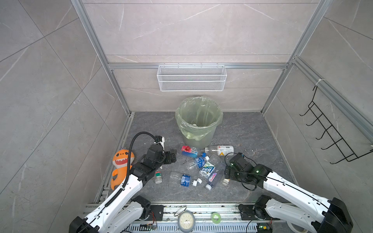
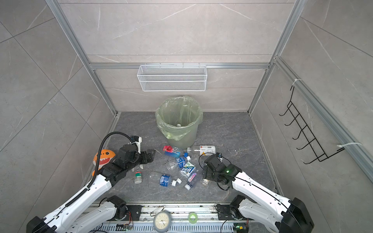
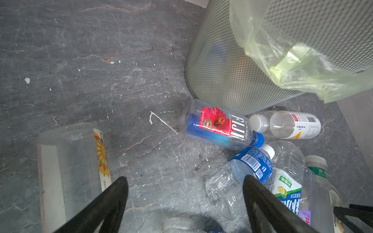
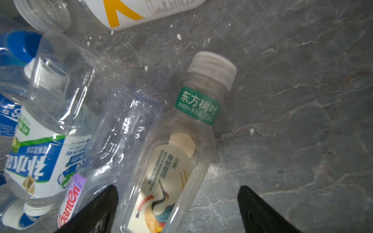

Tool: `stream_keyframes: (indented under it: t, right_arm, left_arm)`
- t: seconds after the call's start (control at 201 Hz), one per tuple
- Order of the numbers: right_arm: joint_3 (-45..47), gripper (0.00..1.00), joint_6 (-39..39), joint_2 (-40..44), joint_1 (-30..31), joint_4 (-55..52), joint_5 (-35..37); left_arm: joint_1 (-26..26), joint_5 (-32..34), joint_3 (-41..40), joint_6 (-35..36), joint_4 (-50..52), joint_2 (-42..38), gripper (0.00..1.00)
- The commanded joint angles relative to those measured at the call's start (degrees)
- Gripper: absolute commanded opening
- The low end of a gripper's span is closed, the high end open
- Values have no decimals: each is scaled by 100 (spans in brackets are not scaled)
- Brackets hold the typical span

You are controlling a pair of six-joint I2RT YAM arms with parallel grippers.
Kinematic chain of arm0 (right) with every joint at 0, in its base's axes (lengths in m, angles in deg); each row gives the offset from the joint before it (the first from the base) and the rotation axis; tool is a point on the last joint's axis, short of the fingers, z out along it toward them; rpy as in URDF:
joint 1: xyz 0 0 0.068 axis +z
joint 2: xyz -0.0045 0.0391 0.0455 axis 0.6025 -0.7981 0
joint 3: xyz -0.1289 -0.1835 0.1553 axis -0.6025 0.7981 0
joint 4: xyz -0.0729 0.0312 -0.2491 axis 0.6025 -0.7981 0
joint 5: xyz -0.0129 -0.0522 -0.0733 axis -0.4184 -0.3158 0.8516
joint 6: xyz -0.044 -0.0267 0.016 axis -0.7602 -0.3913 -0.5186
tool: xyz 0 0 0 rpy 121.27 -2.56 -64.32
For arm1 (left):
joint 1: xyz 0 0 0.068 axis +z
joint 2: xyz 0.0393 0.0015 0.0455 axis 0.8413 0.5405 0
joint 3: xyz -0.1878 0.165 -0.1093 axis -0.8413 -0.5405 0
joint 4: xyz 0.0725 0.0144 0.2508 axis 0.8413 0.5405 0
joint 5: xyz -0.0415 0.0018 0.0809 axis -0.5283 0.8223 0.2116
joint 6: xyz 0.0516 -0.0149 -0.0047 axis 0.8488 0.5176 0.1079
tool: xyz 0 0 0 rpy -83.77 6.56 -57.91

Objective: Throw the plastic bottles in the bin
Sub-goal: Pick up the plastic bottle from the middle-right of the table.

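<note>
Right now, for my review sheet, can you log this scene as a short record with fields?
bin: upright at the back of the floor, liner on; a white cap shows inside
bottles: many lying loose in front of the bin
left gripper: open, empty, above bare floor
right gripper: open, jaws either side of the green-banded bottle, not closed on it
extras: orange plush toy, white wire basket
</note>
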Motion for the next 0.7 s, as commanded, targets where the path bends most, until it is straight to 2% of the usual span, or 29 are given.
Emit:
stream_keyframes:
  t: [0.0,0.189,0.473,0.692]
  right_arm:
    - [123,92,172,-138,44,204,-66]
    - [267,86,216,-348,44,484,-131]
    - [268,85,157,-542,45,527,-28]
    - [242,74,-24,-711,45,534,110]
  left_arm:
    - [-3,59,-18,-75,-90,-141,91]
    - [1,-28,-97,-9,-125,-126,90]
    - [-12,-142,-252,-47,-238,-96,90]
    - [-8,-175,-265,-29,-266,-19,90]
